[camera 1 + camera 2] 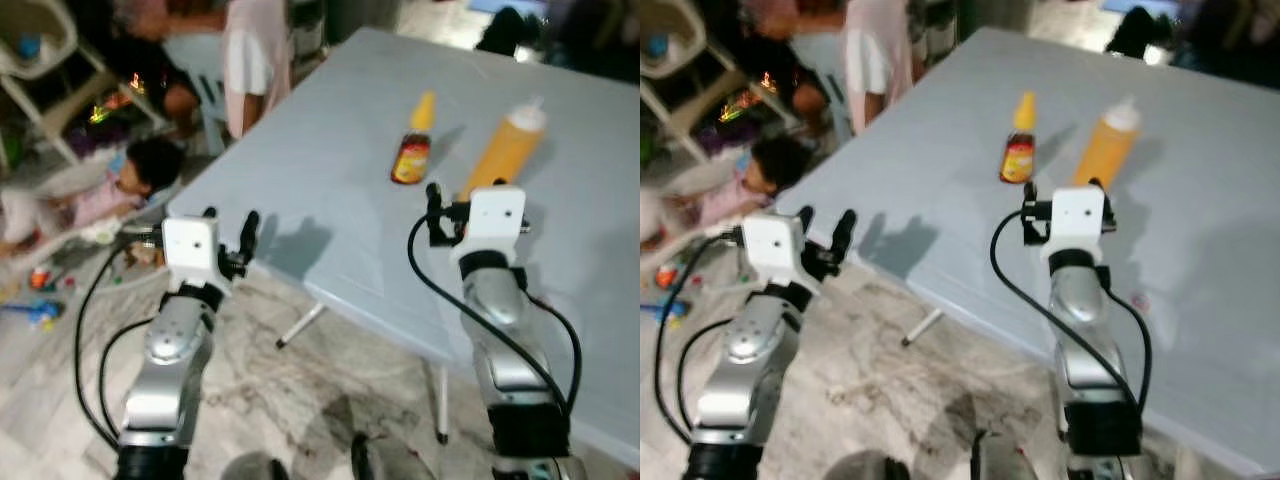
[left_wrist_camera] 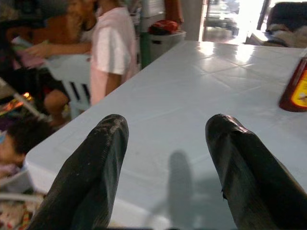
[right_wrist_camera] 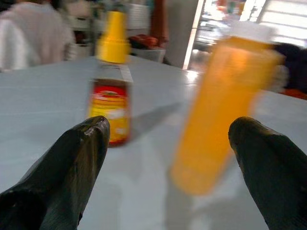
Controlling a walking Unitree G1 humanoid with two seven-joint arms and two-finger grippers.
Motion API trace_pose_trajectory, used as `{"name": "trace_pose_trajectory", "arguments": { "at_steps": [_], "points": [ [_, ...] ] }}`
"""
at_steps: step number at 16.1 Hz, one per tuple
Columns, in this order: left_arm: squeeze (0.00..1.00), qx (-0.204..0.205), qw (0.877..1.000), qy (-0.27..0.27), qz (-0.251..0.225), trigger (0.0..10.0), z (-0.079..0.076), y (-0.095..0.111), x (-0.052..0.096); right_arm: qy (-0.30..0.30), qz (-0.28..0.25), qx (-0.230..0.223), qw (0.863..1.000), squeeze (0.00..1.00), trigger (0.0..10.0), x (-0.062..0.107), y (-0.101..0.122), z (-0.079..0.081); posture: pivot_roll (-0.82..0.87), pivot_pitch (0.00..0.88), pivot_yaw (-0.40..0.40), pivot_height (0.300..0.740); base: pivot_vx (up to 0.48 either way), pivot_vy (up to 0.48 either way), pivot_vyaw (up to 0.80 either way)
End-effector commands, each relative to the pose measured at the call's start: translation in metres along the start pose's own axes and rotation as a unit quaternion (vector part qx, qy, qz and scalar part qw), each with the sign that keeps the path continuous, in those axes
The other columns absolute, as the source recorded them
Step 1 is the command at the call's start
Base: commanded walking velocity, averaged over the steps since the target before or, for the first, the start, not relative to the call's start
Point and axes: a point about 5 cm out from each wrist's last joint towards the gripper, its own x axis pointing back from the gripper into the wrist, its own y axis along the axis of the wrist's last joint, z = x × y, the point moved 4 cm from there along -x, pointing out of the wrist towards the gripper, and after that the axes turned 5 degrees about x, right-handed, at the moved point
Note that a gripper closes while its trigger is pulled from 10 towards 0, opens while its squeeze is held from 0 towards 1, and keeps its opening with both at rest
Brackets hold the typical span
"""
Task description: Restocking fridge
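Observation:
A tall orange bottle [image 1: 505, 150] with a white cap stands on the pale blue table [image 1: 330, 180]. To its left stands a small red sauce bottle [image 1: 411, 150] with a yellow cap. My right gripper [image 1: 478, 200] is open just short of the orange bottle, level with its body. In the right wrist view the orange bottle [image 3: 220, 110] stands ahead between the spread fingers [image 3: 72, 167], and the sauce bottle [image 3: 111, 100] is off to one side. My left gripper [image 1: 230, 222] is open at the table's near corner with nothing in it, and the sauce bottle [image 2: 295, 86] is far off.
A person in a pink shirt [image 1: 255, 50] stands at the table's far left edge. A child [image 1: 130, 175] lies in a baby seat among toys [image 1: 35, 305] to the left. A white chair [image 1: 50, 60] stands at the back left. Table legs [image 1: 300, 325] angle down over the marble floor.

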Motion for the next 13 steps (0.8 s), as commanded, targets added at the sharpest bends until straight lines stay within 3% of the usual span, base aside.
{"name": "trace_pose_trajectory", "arguments": {
  "at_steps": [1, 13],
  "points": [
    [0.0, 0.003, 1.0, -0.007, -0.002, 10.0, -0.0041, 0.002, -0.002, -0.01, 0.009, 0.013, 1.0, 0.0, 10.0, 0.0002, -0.0049, -0.0047, -0.04, 0.093, 0.048, 0.74, 0.0, 0.0, -0.76],
    [0.0, 0.013, 1.0, -0.01, -0.001, 10.0, -0.0063, 0.0012, -0.0008, -0.019, -0.004, 0.04, 0.999, 0.0, 10.0, 0.0023, -0.0026, -0.0058, -0.05, 0.109, 0.048, 0.74, 0.0, 0.0, -0.75]
  ]
}}
